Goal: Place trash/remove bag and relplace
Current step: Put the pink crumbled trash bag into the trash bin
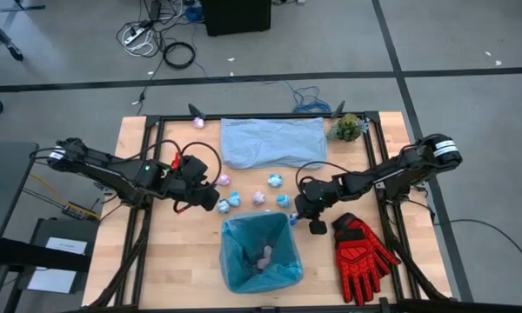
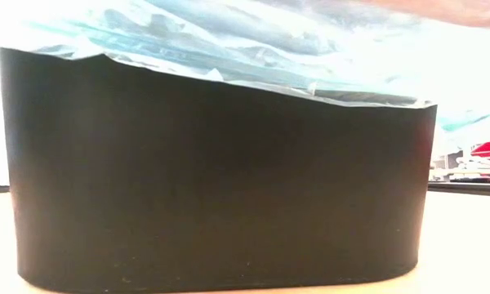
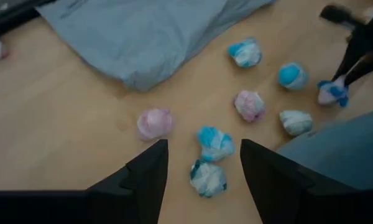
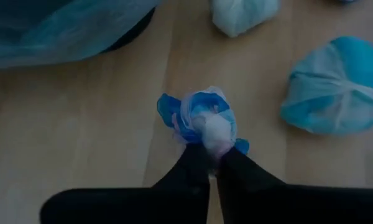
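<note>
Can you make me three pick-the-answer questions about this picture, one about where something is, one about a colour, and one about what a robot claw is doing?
1. Where is the red glove?
A. Inside the bin
B. On the table beside the bin, on the right arm's side
C. On top of the pale grey-blue bag

2. What colour is the bag lining the bin?
A. Bright blue
B. Yellow
C. Black

3. What is the right claw doing?
A. Hanging wide open with nothing in it
B. Holding the little green plant
C. Pinching a blue and white paper wad

Answers:
1. B, the high view shows the glove lying on the wood next to the bin.
2. A, the crinkly liner shows bright blue over the bin's dark wall.
3. C, the right wrist view shows its fingers closed on the wad, while the left claw is open above other wads.
</note>
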